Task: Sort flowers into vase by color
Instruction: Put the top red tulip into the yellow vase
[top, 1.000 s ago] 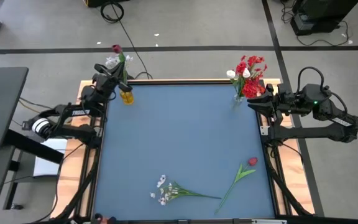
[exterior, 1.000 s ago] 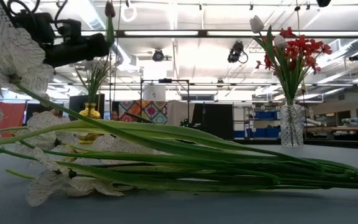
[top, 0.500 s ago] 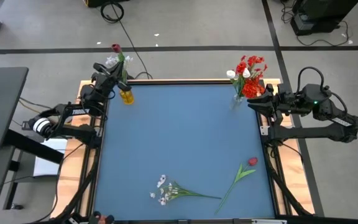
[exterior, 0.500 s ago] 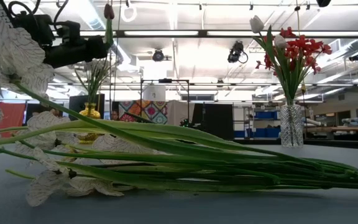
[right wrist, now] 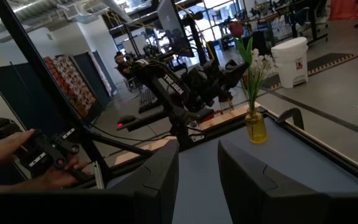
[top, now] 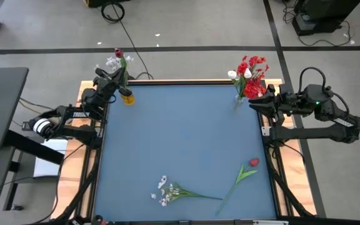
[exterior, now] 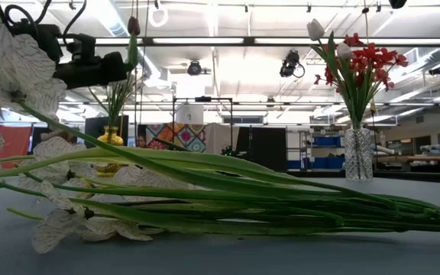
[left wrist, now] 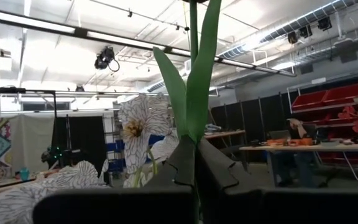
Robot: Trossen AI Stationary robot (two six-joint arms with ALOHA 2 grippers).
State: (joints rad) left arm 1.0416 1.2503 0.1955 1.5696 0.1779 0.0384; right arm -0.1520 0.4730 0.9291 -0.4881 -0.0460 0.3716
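Observation:
My left gripper (top: 117,81) is at the table's far left corner, above the yellow vase (top: 127,97), and is shut on a red bud stem (top: 118,53). That vase holds small white blossoms (top: 112,62). In the low view the bud (exterior: 133,25) stands above the gripper (exterior: 123,69). My right gripper (top: 254,103) waits open beside the clear vase (top: 240,97) with red clusters and white tulips (top: 249,72). A white spray (top: 170,191) and a red bud stem (top: 245,171) lie flat on the mat near the near edge. My left gripper pinches the red bud's green stalk (left wrist: 193,118) between its two fingers (left wrist: 216,168), just below a long leaf (left wrist: 202,74). The fingers come level from the table's left and lie across the stalk. The stem stands upright, bud on top. Where its lower end is does not show.
The blue mat (top: 180,131) lies bare between the two vases and the loose stems. In the right wrist view a person's hands (right wrist: 17,152) hold a controller beyond the table's left side. The white spray (exterior: 205,202) fills the low view's foreground.
My left gripper has moved down a little over the yellow vase, still shut on the stalk. The red bud stem has come down with it and stayed upright.

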